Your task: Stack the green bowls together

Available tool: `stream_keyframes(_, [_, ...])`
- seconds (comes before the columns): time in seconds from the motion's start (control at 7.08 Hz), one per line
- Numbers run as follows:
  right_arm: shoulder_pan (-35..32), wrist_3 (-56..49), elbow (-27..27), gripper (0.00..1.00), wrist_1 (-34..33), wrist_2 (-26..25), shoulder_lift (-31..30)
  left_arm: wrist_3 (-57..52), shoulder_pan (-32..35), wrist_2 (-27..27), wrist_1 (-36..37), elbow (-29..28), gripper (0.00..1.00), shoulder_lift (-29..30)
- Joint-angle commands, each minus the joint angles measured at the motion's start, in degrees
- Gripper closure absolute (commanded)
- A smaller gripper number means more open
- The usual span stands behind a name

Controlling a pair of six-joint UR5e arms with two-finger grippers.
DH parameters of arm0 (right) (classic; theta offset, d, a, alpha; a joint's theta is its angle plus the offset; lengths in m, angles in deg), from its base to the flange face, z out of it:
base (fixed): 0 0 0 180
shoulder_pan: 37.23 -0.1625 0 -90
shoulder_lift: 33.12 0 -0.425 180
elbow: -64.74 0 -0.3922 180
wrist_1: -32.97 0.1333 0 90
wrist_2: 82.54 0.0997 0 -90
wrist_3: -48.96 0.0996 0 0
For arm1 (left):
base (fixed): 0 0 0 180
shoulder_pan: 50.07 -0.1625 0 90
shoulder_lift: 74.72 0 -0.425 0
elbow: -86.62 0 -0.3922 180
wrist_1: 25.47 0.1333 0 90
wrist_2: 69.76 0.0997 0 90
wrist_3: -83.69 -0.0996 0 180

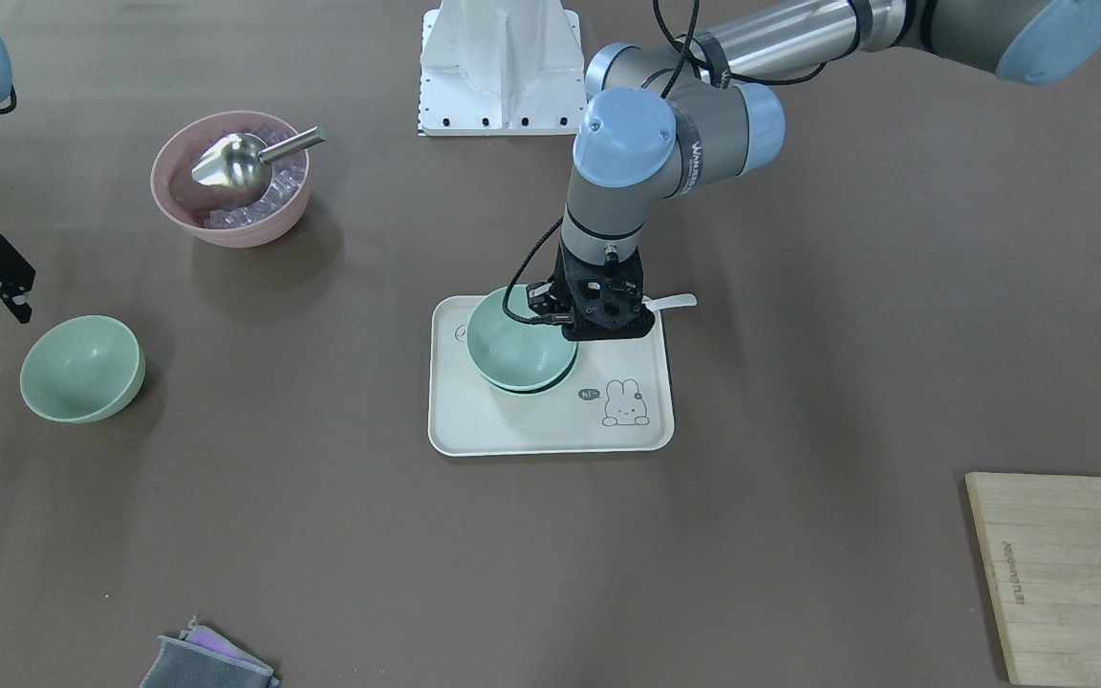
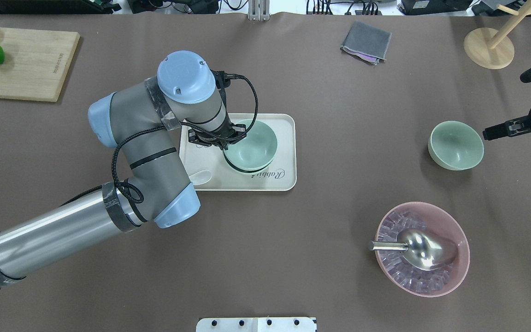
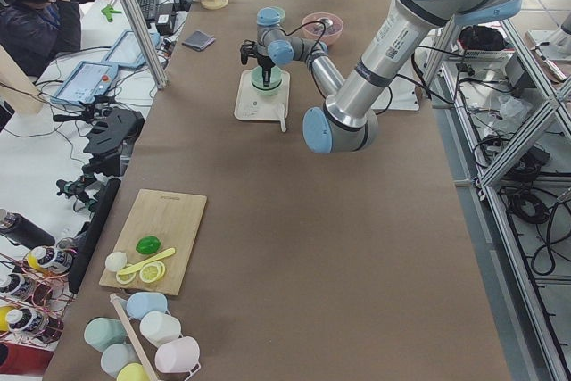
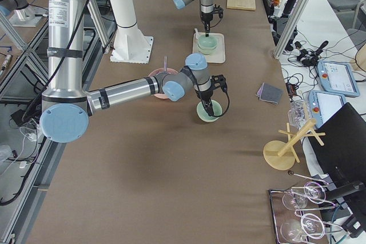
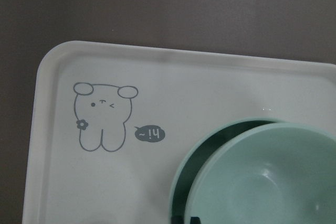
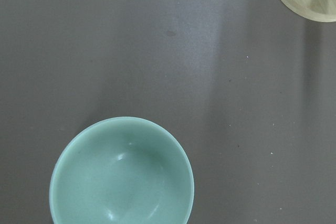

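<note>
Left hand (image 2: 229, 144) grips upper green bowl (image 2: 252, 138) — wrist view shows it offset over lower bowl (image 5: 176, 187).

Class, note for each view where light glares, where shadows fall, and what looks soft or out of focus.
Front-facing view: bright glare on the metal scoop; soft shadows lie beside the pink bowl and the loose green bowl. Left wrist view: the tray is evenly lit, its drawing sharp. Right wrist view: that bowl looks slightly soft; pale streaks cross the table.
</note>
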Motion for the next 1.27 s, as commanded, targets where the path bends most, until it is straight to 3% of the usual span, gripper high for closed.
stream_keyframes(0.0, [0.0,0.0,0.0,0.0,0.0,0.0,0.01,0.06,0.0,0.07,-1.06,-0.73,1.0,-0.16])
stream_keyframes(0.42, [0.0,0.0,0.09,0.0,0.0,0.0,0.01,0.14,-0.09,0.07,-6.0,-2.94,1.0,-0.43])
stream_keyframes(0.56, [0.0,0.0,0.09,0.0,0.0,0.0,0.01,-0.03,0.0,0.07,-6.17,-2.76,0.95,-0.43])
stream_keyframes(0.85, [0.0,0.0,0.09,0.0,0.0,0.0,0.01,-0.38,0.0,0.33,-7.31,-2.67,0.02,-0.51])
stream_keyframes(1.13, [0.0,-0.09,0.18,0.0,0.0,-0.09,0.01,-0.65,0.79,0.51,-6.88,-1.01,0.02,-0.51])
